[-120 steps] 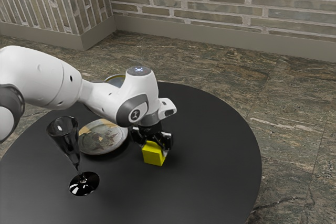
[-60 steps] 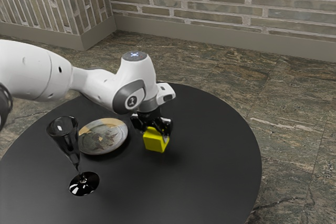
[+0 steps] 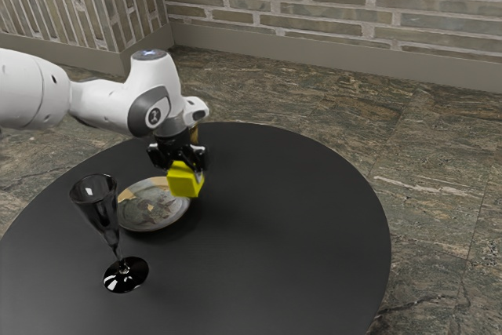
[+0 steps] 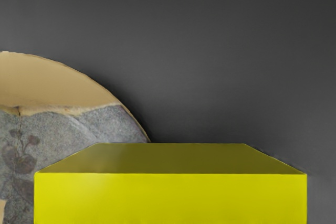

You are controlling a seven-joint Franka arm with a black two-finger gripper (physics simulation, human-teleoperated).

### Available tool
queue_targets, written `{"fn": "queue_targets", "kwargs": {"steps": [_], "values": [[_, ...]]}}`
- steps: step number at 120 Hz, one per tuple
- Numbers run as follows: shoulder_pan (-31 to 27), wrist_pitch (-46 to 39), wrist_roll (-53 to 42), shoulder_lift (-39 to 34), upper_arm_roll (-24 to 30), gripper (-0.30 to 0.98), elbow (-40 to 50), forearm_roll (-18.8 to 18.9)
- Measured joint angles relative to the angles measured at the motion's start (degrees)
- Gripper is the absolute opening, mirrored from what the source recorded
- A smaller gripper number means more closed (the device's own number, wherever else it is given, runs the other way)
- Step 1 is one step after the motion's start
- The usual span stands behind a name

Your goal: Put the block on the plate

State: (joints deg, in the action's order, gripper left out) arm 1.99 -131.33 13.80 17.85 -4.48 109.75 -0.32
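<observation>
My gripper point(image 3: 182, 164) is shut on the yellow block point(image 3: 185, 180), which hangs in the air by the plate's edge on the exterior view's right side. The patterned round plate point(image 3: 149, 208) lies flat on the table, partly covered by the block in that view. In the wrist view the block point(image 4: 170, 198) is large at the lower edge, and part of the plate point(image 4: 63, 85) shows beyond it.
A dark stemmed glass point(image 3: 106, 221) stands on the round black table point(image 3: 290, 233), beside the plate toward the exterior view's left. Behind my hand, a tan object point(image 3: 194, 132) is partly hidden.
My hand has lifted the block off the table and carried it toward the exterior view's left, up to the plate's edge. Plate and glass have stayed put.
</observation>
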Motion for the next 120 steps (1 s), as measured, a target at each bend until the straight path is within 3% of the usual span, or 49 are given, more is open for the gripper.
{"fn": "queue_targets", "kwargs": {"steps": [30,90,120], "values": [[-5.9,1.9,-3.5,0.1,0.1,0.42,0.0,0.1],[-8.5,3.7,-7.5,1.2,0.1,0.42,2.2,-0.2],[-8.7,3.8,-9.4,0.8,0.2,0.59,1.8,-0.2]]}}
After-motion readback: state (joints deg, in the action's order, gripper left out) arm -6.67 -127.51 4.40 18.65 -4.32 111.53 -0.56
